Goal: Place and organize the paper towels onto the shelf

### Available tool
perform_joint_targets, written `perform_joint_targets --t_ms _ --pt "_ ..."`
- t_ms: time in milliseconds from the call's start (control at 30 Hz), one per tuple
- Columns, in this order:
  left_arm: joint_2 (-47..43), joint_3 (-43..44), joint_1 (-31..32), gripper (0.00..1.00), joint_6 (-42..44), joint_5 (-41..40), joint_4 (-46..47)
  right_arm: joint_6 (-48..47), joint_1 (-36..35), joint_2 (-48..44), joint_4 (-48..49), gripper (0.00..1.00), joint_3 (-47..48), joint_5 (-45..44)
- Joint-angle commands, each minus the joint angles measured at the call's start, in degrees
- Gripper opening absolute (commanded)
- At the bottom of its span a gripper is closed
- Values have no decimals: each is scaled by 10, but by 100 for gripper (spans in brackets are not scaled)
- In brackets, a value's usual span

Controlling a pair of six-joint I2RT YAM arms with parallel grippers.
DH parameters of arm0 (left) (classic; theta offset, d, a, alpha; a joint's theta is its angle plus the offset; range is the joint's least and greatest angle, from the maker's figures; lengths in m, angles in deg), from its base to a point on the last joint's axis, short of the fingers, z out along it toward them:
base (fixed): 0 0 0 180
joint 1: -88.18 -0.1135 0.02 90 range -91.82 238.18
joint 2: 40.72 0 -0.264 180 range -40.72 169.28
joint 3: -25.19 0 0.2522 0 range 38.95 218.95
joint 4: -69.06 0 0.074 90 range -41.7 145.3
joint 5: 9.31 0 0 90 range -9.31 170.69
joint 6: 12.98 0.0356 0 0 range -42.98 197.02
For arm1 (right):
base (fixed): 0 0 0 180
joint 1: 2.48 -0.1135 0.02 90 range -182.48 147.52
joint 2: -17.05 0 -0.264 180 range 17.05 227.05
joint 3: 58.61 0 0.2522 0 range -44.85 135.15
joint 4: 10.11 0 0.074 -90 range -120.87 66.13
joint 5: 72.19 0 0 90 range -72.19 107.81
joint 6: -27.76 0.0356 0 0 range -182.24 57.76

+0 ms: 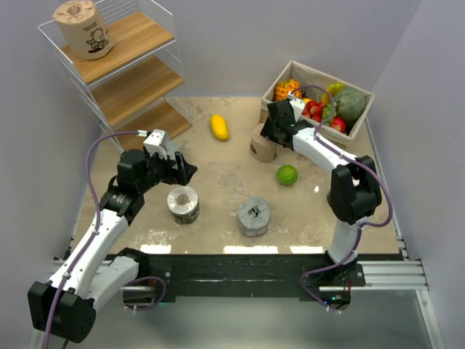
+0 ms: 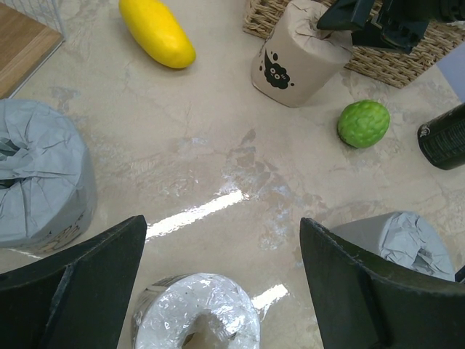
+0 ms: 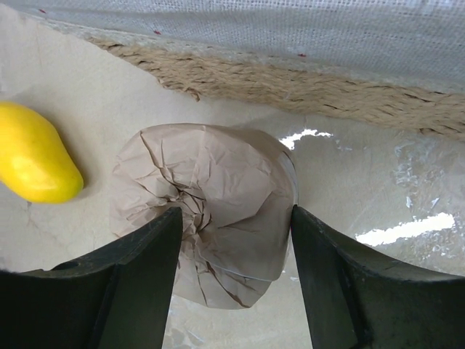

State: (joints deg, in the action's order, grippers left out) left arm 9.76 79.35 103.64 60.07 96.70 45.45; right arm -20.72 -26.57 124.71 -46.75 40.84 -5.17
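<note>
A tan paper towel roll (image 1: 83, 29) with a cartoon print stands on the top board of the white wire shelf (image 1: 134, 83). My left gripper (image 1: 187, 173) is open and empty. A cream, plastic-wrapped roll (image 2: 196, 316) sits low between its fingers (image 2: 80, 276), apart from them; it also shows in the top view (image 1: 183, 205). A pale grey roll (image 2: 40, 182) lies to its left. A dark grey roll (image 1: 253, 217) lies to its right. My right gripper (image 3: 234, 218) is open, its fingers straddling one wall of a tan roll (image 3: 218, 196) that stands by the basket (image 1: 263, 143).
A yellow mango (image 1: 219, 127) and a green lime (image 1: 287, 174) lie on the table. A wicker fruit basket (image 1: 360, 120) stands at the back right, just behind the tan roll. The shelf's two lower boards (image 1: 138, 91) are bare.
</note>
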Motion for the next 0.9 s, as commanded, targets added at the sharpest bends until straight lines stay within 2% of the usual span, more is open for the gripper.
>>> perform_joint_targets --t_ms 0,267,467,633,800,867 --pt "-10 -1 4 92 7 -8 20 15 0 4 29 63 -10 -4" --pt "-12 -2 3 92 8 -9 22 18 0 13 -2 62 3 -13" --pt "-15 -4 3 92 8 -9 23 16 0 12 20 63 -11 -3" --pt "-18 -7 3 91 8 -13 22 -3 0 1 50 51 -27 23" --pt "-21 -8 3 91 10 -19 22 -51 -7 -10 78 45 -29 103" --pt "-23 -8 3 91 10 -21 20 -75 -27 -15 75 43 -25 105"
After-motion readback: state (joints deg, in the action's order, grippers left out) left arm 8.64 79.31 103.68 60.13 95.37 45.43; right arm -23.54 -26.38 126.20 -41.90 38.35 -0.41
